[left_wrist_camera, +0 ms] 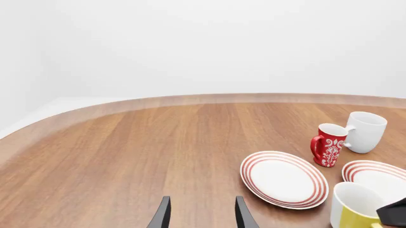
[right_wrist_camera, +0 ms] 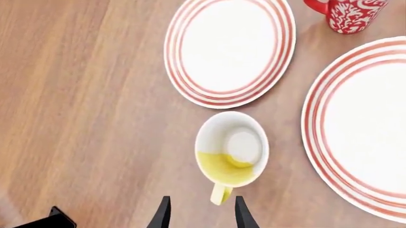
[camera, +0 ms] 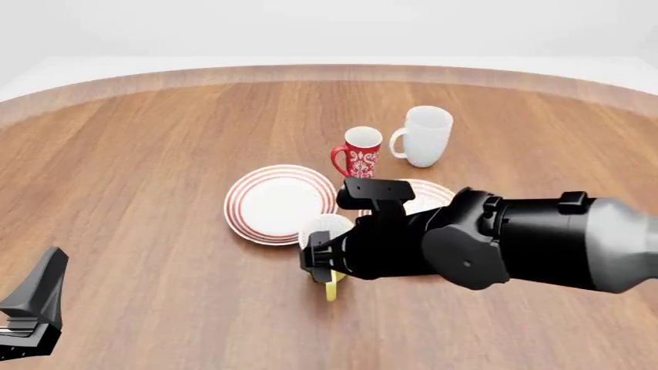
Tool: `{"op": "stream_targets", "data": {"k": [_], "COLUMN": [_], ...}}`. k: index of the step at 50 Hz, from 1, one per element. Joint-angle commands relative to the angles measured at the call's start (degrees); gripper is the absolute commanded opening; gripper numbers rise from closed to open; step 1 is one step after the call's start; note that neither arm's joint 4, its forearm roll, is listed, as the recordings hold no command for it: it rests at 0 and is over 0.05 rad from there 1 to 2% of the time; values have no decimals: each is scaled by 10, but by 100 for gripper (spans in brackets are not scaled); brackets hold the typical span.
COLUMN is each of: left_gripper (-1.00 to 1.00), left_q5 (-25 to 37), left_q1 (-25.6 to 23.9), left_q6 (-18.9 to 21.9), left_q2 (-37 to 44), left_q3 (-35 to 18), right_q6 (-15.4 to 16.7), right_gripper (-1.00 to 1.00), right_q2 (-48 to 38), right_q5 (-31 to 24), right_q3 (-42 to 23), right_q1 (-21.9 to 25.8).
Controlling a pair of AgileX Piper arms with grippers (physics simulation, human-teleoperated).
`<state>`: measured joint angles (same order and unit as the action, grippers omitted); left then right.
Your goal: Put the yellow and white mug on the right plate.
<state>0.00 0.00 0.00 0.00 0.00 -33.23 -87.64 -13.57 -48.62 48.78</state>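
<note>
The yellow and white mug (right_wrist_camera: 231, 149) stands upright on the table between the two plates, at their near side, with its handle (right_wrist_camera: 220, 194) pointing toward my side. My right gripper (right_wrist_camera: 201, 213) hovers open above it, one finger on each side of the handle and touching nothing. In the front view the right arm covers most of the mug (camera: 327, 227). The right plate (right_wrist_camera: 362, 128) lies flat just beside the mug, partly hidden by that arm in the front view (camera: 430, 191). My left gripper (left_wrist_camera: 201, 217) is open and empty, far off near the front left (camera: 31, 312).
The left plate (camera: 276, 202) lies beside the mug on the other side. A red patterned mug (camera: 360, 152) and a taller white mug (camera: 424, 136) stand behind the plates. The wooden table's curved far edge (camera: 308, 73) runs across the back.
</note>
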Motion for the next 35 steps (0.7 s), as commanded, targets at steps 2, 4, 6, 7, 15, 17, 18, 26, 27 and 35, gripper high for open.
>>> {"op": "stream_targets", "data": {"k": [2, 4, 6, 7, 15, 17, 18, 26, 27, 35], "left_gripper": [100, 100, 100, 100, 100, 100, 100, 100, 100, 100], "left_q5": [0, 0, 0, 0, 0, 0, 0, 0, 0, 0], "left_q1": [0, 0, 0, 0, 0, 0, 0, 0, 0, 0], "left_q6": [0, 0, 0, 0, 0, 0, 0, 0, 0, 0], "left_q2": [0, 0, 0, 0, 0, 0, 0, 0, 0, 0], "left_q3": [0, 0, 0, 0, 0, 0, 0, 0, 0, 0], "right_q6": [-5, -5, -6, -6, -9, -9, -7, -10, -11, -16], "right_gripper": [100, 100, 100, 100, 100, 100, 100, 100, 100, 100], "right_q2": [-8, -9, -10, -10, -15, -17, -18, -26, -29, -44], "right_q5": [3, 4, 7, 9, 16, 17, 15, 24, 26, 39], "right_q3": [1, 1, 4, 6, 12, 12, 9, 13, 13, 15], "right_q1": [-2, -3, -4, -5, -8, -7, -8, -7, -8, -4]}}
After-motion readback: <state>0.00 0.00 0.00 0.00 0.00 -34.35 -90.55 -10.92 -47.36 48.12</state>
